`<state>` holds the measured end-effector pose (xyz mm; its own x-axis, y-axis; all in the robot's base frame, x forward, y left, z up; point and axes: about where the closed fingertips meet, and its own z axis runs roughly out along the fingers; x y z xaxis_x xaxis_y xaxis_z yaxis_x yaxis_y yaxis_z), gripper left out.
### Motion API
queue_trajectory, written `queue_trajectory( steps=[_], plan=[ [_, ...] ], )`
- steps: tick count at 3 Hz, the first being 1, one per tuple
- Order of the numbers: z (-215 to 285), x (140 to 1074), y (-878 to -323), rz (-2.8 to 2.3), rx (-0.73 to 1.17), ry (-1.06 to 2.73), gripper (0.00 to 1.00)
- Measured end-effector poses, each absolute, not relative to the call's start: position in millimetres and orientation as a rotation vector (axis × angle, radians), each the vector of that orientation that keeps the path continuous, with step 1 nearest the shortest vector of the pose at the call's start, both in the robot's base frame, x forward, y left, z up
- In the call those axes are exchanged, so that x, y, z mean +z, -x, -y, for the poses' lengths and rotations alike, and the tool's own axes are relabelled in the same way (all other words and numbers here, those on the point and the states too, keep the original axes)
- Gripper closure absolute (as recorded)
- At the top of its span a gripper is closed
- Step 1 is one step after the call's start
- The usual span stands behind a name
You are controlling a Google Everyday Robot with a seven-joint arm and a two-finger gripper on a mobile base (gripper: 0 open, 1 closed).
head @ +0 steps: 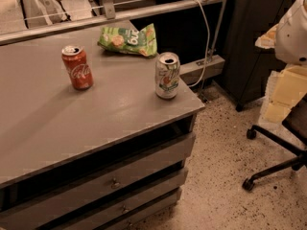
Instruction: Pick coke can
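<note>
3 drawers (115,181) face the camera below the grey cabinet top (72,123). A white-and-green can (167,75) stands upright on that top. The coke can (77,67) stands upright at its 9 o'clock, well apart. A green snack bag (128,40) lies at the coke can's 1 o'clock. A white rounded robot part (292,32) shows at the frame's 2 o'clock edge. The right gripper is fully open and holds nothing.

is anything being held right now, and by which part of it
The right gripper is fully open and holds nothing; the coke can stands upright on the table with nothing touching it.
</note>
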<state>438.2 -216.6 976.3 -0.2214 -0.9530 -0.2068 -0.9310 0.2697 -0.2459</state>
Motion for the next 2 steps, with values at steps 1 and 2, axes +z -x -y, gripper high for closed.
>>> queue_trajectory(
  steps=[1,2],
  plan=[
    [216.6,976.3,-438.2,-2.231,-0.099,1.724,0.0],
    [201.1,980.8,-457.5,-2.172,-0.084,1.758,0.0]
  ],
)
